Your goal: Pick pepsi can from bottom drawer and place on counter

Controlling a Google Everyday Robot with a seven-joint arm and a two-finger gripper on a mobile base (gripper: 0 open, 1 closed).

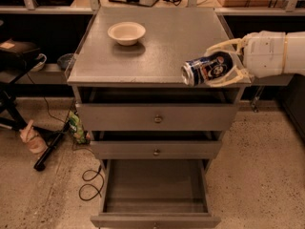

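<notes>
Dim warm light, soft shadows, right-side end effector perhaps overexposed

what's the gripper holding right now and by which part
The gripper holds the small dark blue silver-topped pepsi can on its side, fingers above and below its body, at the front right edge of the grey speckled counter.

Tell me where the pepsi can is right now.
In the camera view, the pepsi can is held sideways by the gripper at the front right corner of the counter, silver top pointing left, right of the bowl.
</notes>
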